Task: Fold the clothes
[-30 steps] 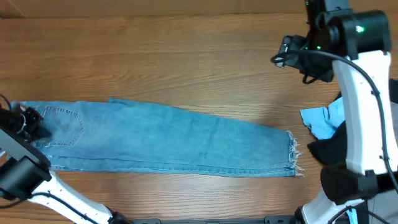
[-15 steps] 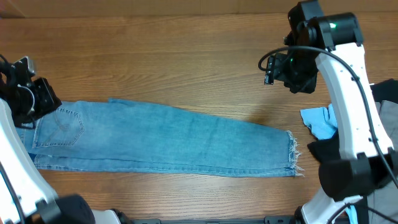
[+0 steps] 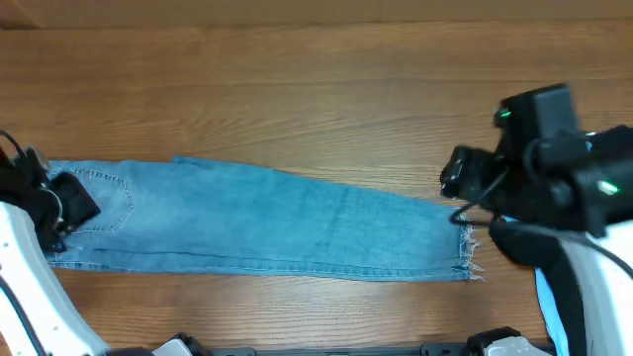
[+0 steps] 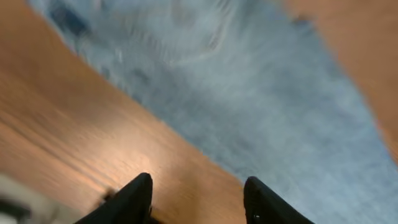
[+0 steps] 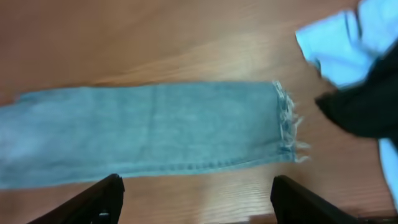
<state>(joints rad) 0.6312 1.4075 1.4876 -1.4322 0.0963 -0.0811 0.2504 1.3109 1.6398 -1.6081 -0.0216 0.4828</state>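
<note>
Both claws hang above the ends of the jeans, nothing gripped yet

The left claw point(image 4: 198, 186) has risen above the long light-blue denim jeans point(image 3: 257, 222) and now hangs at their waistband end. Its fingers are spread and empty, over bare brown wooden worktop point(image 3: 297, 89) just beside the denim's edge. The right claw point(image 5: 196, 186) has come in from well beyond the jeans to hang over the frayed hem end, its fingers also wide apart and holding nothing. The jeans have not shifted: they lie flat, leg on leg, stretched across the worktop. Past the hem end lie a bright cyan cloth shirt point(image 5: 339, 43) and a crumpled black garment point(image 5: 367, 112), both apart from the jeans. I judge the arms are lining up on the two ends for a fold that has not yet started.
</note>
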